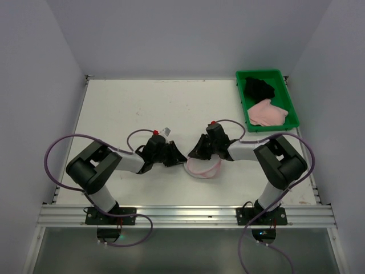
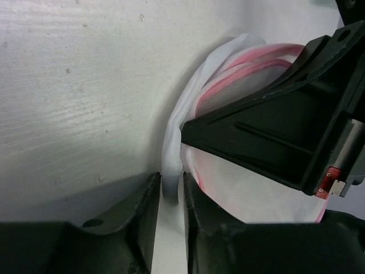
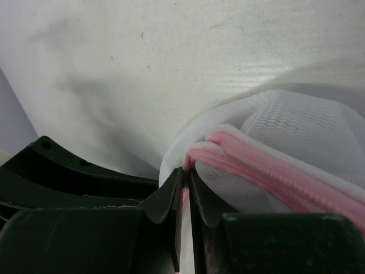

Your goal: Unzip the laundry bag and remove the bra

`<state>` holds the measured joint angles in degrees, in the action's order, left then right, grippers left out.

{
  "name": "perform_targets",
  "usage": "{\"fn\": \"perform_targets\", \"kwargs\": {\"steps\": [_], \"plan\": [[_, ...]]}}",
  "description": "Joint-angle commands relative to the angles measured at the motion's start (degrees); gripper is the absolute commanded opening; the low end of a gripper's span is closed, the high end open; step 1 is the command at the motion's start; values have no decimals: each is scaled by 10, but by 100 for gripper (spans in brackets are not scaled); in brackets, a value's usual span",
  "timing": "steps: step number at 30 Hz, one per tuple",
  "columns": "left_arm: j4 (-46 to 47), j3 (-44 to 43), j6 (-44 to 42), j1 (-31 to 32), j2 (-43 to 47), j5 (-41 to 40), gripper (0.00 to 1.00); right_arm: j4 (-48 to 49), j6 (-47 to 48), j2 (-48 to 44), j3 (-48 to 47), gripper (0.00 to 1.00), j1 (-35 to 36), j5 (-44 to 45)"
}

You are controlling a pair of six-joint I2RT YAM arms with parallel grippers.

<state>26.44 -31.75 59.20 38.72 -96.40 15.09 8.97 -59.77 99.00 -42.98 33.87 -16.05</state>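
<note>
- White counter [image 1: 142, 103] between pale walls: the laundry bag [image 1: 204, 169] lies near the middle of the near edge, between both arms and well apart from the green tray [image 1: 260, 72] in the far right corner.
- Nearly closed, the left gripper [image 2: 170, 188] pinches a fold of white mesh [image 2: 171, 142].
- Nearly closed too, the right gripper [image 3: 183, 180] nips the end of the pink zip rim [image 3: 268, 165]. Whether it has the pull, I cannot tell.
- Step, as I judge it: letting go of the bag. Next, both grippers open further and release the bag.
- Overhead hides both pinches, and only the wrist views show them. No view shows a bra.

Even, bright overhead light, soft shadows; wrist views blurred on the near gripper [image 3: 183, 200].
</note>
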Motion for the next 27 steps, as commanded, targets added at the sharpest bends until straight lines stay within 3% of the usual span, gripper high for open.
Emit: {"fn": "perform_targets", "kwargs": {"steps": [1, 6, 11, 17, 23, 27], "plan": [[13, 27, 3, -19, 1, 0, 30, 55, 4, 3, 5, 13, 2, 0], [-35, 56, -15, -45, 79, -16, 49, 35, 48, -60, -3, 38, 2, 11], [-110, 63, -46, -72, 172, -37, 72, -47, 103, -121, -36, 66, 6, 28], [-204, 34, -80, -86, 265, -91, 87, -170, 162, -184, -107, 96, 10, 52], [-295, -13, -121, -107, 314, -130, 95, -336, 237, -198, -218, 99, 11, 152], [-352, -60, -166, -166, 347, -137, 97, -379, 286, -237, -249, 99, -9, 247]]}}
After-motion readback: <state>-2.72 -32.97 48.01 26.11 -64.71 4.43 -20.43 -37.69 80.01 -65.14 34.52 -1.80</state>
